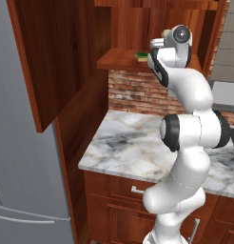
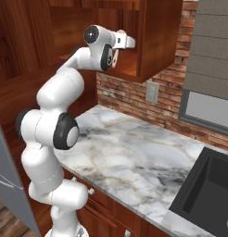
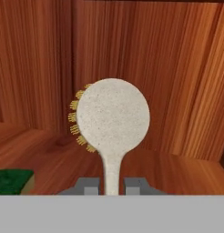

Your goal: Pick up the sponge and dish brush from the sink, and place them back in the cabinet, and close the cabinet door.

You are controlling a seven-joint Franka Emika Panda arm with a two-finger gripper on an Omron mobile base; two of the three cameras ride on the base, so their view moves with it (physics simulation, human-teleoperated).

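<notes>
holding the dish brush [image 3: 112,119] by its thin handle, the gripper [image 3: 112,185] is pressed tight on it — both dark tips sit either side of the stem in the hand view, with the round pale head standing up above them and a fringe of yellow bristles showing along one edge of the head. the brush's long axis runs across the hand, roughly upright, with its head up and its handle end down.

taking the cabinet shelf [image 1: 120,60] as the landmark: the brush hangs just above it, not yet resting on the wood as far as i can judge. the sponge [image 3: 12,180] already lies on that same shelf, off to one side of the brush and nearer the shelf's front edge, green face up; in the left base view it shows as a small green block [image 1: 141,55] beside the wrist.

the cabinet door [image 1: 47,57] stands swung wide open, well away from the shelf. the sink [image 2: 206,194] sits low and well apart from the shelf.

what the next move turns on — the brush is straight ahead of the hand and a little over the shelf, so a short lowering and a release should set it down beside the sponge.
</notes>
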